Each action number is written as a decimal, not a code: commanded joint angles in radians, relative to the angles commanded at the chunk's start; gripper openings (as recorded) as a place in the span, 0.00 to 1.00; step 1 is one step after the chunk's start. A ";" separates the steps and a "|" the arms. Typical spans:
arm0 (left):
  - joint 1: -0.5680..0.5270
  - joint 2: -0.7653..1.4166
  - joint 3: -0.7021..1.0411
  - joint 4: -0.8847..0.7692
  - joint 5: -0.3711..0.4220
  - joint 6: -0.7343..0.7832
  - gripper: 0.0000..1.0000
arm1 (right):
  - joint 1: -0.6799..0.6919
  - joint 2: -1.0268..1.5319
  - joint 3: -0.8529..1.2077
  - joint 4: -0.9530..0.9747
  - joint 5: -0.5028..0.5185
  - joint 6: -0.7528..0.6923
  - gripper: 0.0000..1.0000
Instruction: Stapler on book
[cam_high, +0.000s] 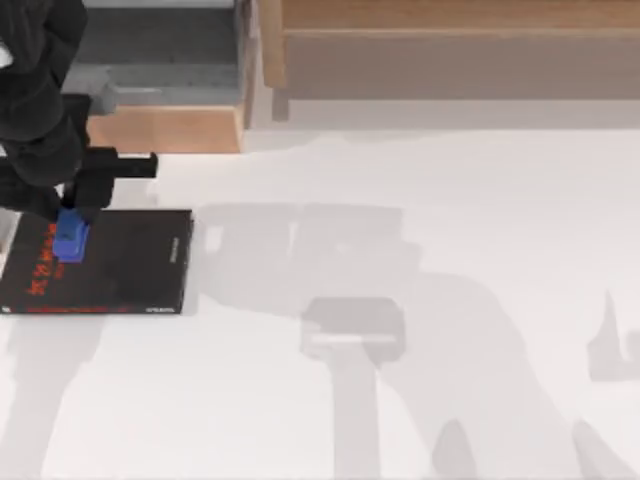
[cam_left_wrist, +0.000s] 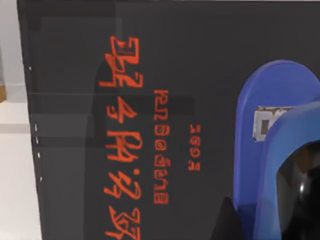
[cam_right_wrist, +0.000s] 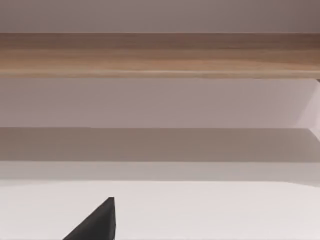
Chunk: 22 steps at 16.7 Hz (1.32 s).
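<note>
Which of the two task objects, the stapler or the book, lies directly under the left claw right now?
The blue stapler, the smaller one: it sits on the black book's left part, beneath the left claw.

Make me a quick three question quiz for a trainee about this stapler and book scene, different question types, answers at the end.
1. True or false: the blue stapler is over the black book.
2. Multiple choice: where does the book lie on the white table in the top view? A) left side B) centre C) right side
3. Fill in: the lettering on the book's cover is ____.

Key
1. True. In the top view the stapler sits above the cover's left part, with the left gripper at it; the left wrist view shows the stapler against the cover.
2. A.
3. Red.
</note>
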<state>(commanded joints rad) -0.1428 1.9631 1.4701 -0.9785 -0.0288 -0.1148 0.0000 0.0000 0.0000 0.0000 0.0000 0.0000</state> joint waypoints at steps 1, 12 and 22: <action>0.000 0.000 0.000 0.000 0.000 0.000 0.00 | 0.000 0.000 0.000 0.000 0.000 0.000 1.00; 0.003 0.043 -0.062 0.105 0.001 0.004 0.00 | 0.000 0.000 0.000 0.000 0.000 0.000 1.00; 0.003 0.043 -0.062 0.105 0.001 0.004 0.60 | 0.000 0.000 0.000 0.000 0.000 0.000 1.00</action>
<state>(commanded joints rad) -0.1398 2.0060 1.4081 -0.8734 -0.0282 -0.1112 0.0000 0.0000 0.0000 0.0000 0.0000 0.0000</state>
